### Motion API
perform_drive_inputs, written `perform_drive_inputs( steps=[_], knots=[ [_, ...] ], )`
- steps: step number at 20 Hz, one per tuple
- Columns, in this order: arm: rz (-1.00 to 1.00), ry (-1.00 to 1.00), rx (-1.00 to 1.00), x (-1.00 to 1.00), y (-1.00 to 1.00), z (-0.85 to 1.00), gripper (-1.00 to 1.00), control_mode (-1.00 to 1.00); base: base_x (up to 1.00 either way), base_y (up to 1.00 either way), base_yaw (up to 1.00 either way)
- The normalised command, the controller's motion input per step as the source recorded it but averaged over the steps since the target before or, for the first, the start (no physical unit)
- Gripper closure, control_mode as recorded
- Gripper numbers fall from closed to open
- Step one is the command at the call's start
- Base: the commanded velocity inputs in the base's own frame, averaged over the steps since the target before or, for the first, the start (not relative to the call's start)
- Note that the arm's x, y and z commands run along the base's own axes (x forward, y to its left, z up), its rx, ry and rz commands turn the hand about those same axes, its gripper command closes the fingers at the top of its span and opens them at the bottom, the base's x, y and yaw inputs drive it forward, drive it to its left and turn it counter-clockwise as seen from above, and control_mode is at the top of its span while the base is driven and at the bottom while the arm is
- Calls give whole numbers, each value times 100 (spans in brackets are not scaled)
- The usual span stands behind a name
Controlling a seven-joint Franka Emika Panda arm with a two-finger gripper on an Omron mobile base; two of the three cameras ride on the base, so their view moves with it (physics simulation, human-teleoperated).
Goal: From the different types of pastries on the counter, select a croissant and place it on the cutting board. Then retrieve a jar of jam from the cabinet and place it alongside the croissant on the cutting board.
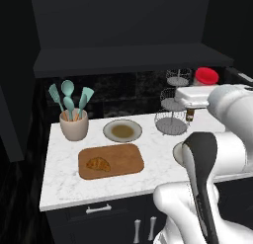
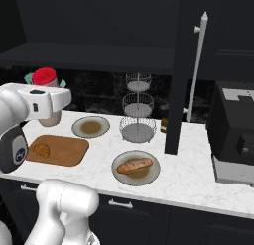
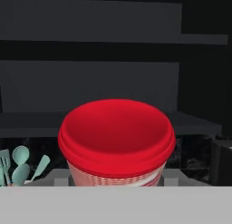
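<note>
Pinching the jar of jam (image 3: 117, 143) in the gripper (image 3: 117, 181), aloft right of the cutting board (image 1: 111, 161); croissant (image 1: 98, 164) lying on it.

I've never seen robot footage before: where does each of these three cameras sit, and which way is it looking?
Left base view: behind the arm's left, looking down at the cutting board holding the croissant; white arm lower right.
Right base view: behind its right, same board, bun on a plate; arm lower left.
Hand view: on the hand, facing the jar of jam.
Shared: jar, utensils.

The white marbled stone worktop (image 1: 64, 181) carries a brown wooden cutting board (image 1: 123, 161), two grey-rimmed plates (image 1: 122, 131), a beige utensil crock (image 1: 74, 125) and a wire tiered basket (image 2: 137, 125).
</note>
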Motion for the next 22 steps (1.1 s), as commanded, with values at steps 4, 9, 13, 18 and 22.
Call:
perform_drive_inputs(
  steps=[4,9,13,18,22],
  knots=[
    [6,0,0,-79,97,-38,100,-100,0,0,0],
    [8,0,0,-69,97,-53,100,-100,0,0,0],
    [17,0,11,-22,41,-96,100,-100,0,0,0],
    [28,0,24,0,2,-100,100,-100,0,0,0],
    [33,0,29,1,0,-100,100,-100,0,0,0]
  ],
)
